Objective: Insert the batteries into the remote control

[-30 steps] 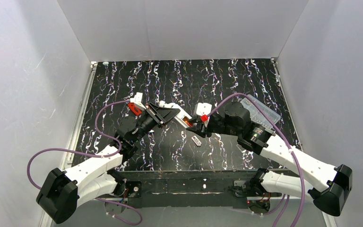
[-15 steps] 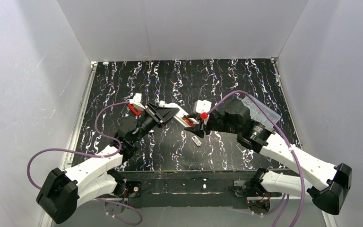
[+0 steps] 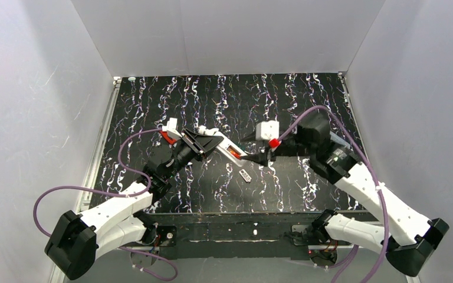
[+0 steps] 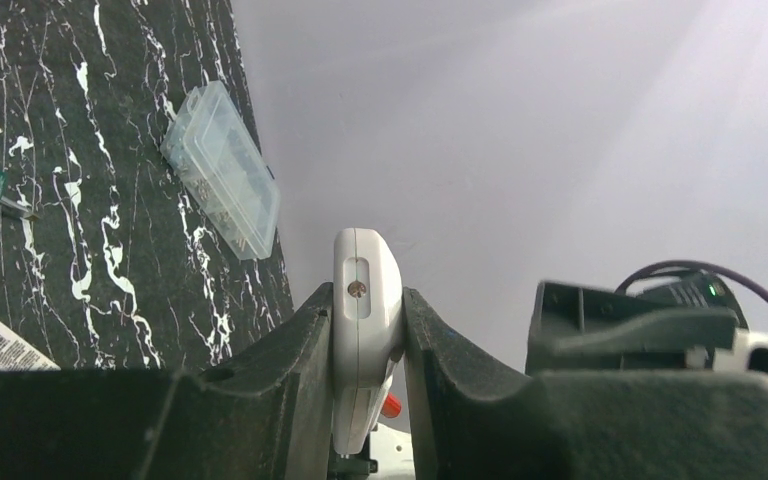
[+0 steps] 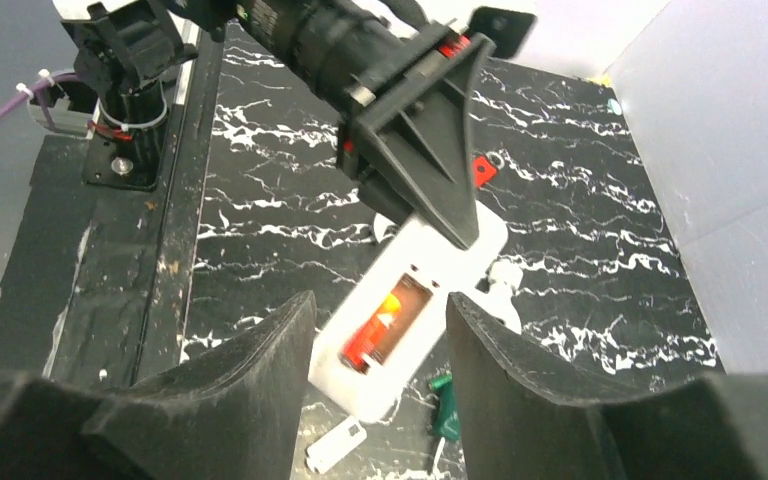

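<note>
One red-orange battery (image 5: 372,338) seated in the open bay of the white remote control (image 5: 430,265), clamped by its long edges in the left gripper (image 4: 368,330) above the table (image 3: 307,100). Right gripper (image 3: 258,152) apart, empty, just beside. Likely light, stiff, slick plastic; best held across the edges.

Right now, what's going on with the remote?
The left claw is shut on the remote control, holding it with the battery bay exposed. A red-orange battery sits in that bay. The right claw is open and empty, poised just short of it. The small cover plate lies loose on the table.
</note>
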